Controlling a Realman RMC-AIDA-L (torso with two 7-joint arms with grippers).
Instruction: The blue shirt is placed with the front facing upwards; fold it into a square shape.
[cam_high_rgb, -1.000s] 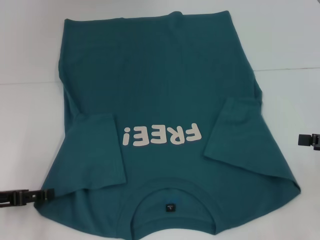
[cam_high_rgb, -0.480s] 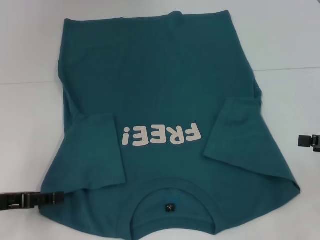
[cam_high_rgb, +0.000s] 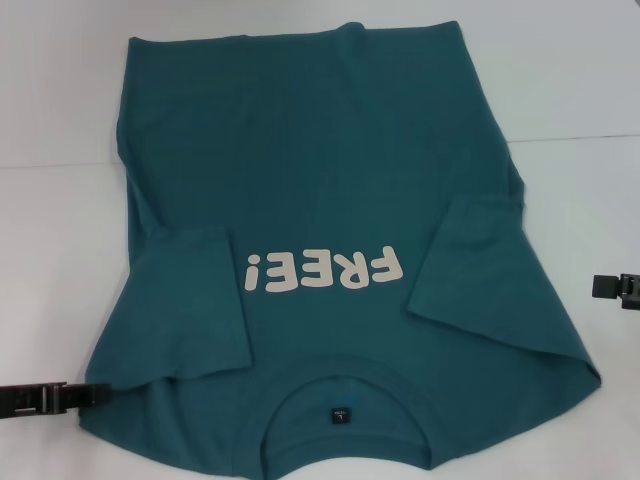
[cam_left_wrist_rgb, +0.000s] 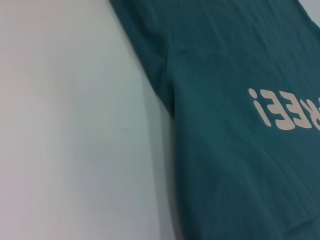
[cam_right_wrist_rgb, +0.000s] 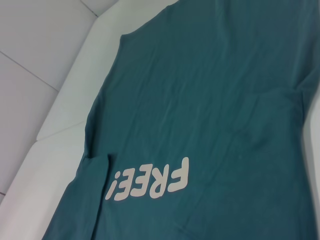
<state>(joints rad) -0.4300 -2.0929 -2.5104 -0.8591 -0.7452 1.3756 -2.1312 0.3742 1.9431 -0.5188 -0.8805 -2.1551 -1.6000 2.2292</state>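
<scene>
Both sleeves folded in. Blue shirt (cam_high_rgb: 330, 270) flat, chest up, between left gripper (cam_high_rgb: 85, 393) and right gripper (cam_high_rgb: 600, 286); jaw gaps unreadable. Pinch the shoulder hem cleanly, single layer.

Black grippers (cam_high_rgb: 88, 392) (cam_high_rgb: 597, 286), blocky.

blue shirt (cam_high_rgb: 330, 190) collar cropped, right gripper (cam_high_rgb: 618, 288) mostly cropped

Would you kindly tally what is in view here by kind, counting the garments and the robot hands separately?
Shirts: 1, the blue shirt, front up on the white table.
Hands: 2, the left hand and the right hand.
Total: 3.
</scene>
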